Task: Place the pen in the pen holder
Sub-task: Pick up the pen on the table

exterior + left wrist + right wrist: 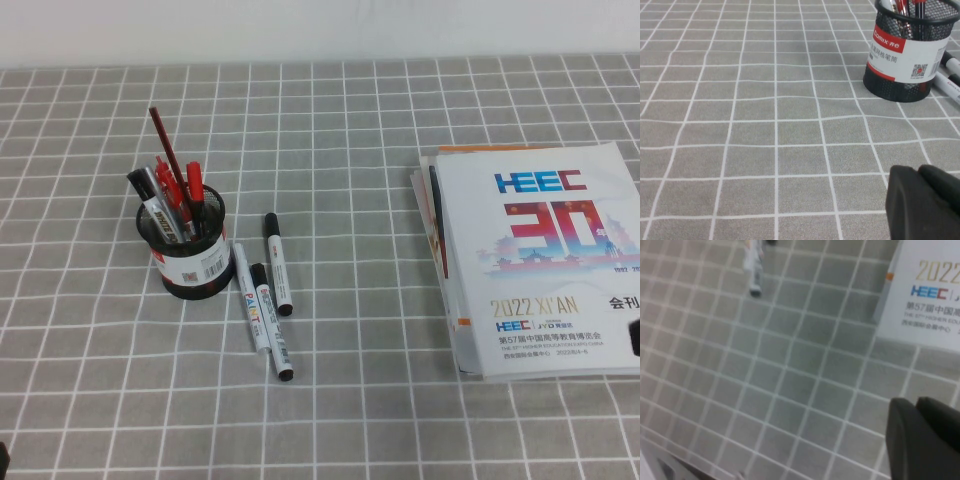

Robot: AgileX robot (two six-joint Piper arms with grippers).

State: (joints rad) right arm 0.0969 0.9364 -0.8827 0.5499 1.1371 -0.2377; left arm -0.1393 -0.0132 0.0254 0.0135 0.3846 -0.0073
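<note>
Your left gripper (923, 199) hangs low over the cloth at the table's near left corner, only a dark edge of it in view, so you cannot tell whether it is open or closed; ahead of it stands the pen holder (183, 252), a round black wire-mesh cup with a white barcode label and red band, crowded with red and black pens. Just right of the cup lie a slim white pen (243, 287), a marker with "PAINT" lettering (270, 318) and, farthest right, the pen (278, 268), a thick white barrel with black cap and tail. Smooth, round barrels lying this close may roll or be taken for one another, and the packed cup could tip or block entry. Glossy booklets (540, 250) sit stacked at the right of the grey, white-gridded tablecloth (350, 150), your right gripper (926, 436) near their front corner, its state likewise impossible to tell
</note>
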